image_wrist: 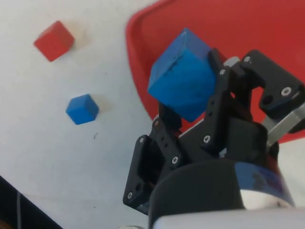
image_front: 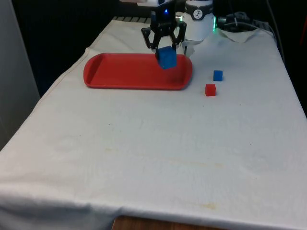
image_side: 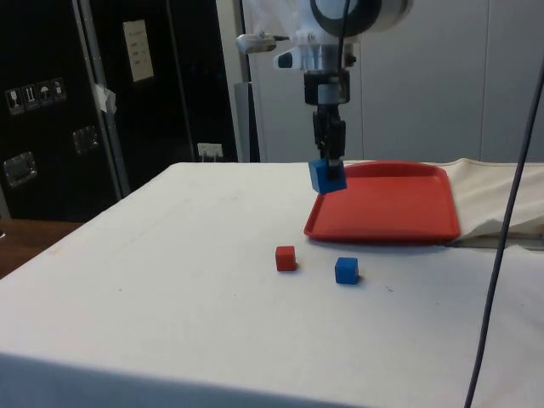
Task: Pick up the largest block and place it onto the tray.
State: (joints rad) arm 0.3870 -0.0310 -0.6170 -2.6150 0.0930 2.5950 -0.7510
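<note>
So the gripper (image_front: 165, 48) has its two fingers clamped on the big blue block (image_front: 167, 57), one on each side, and the block hangs tilted, a corner pointing down; the wrist view shows the same grip, with the big blue block (image_wrist: 183, 74) pinched between the black fingers (image_wrist: 217, 102). It's up in the air, not touching anything; in the side view the big blue block (image_side: 327, 176) hangs over the edge of the red tray (image_side: 399, 208) nearest the small blocks, more at the rim than over the middle.

The red tray (image_front: 115, 72) sits on the far part of the white cloth (image_front: 144, 153), long side running across the front view; the block hangs above the end at the front view's right, so the whole stretch of tray toward the front view's left is bare red floor with a low raised rim all round; plenty of room there.

Two little cubes sit off the tray on the cloth at the front view's right: a small blue cube (image_front: 218, 75) and a small red cube (image_front: 210, 90), near each other but not touching, the red one closer to the front camera; both are clear of the tray's rim, with a strip of cloth between. In the side view the small red cube (image_side: 286, 257) and small blue cube (image_side: 346, 270) sit on the near side of the tray; the wrist view has them too, small red cube (image_wrist: 54, 40) and small blue cube (image_wrist: 82, 109).

The near half of the cloth is open all the way to the table's front edge.
</note>
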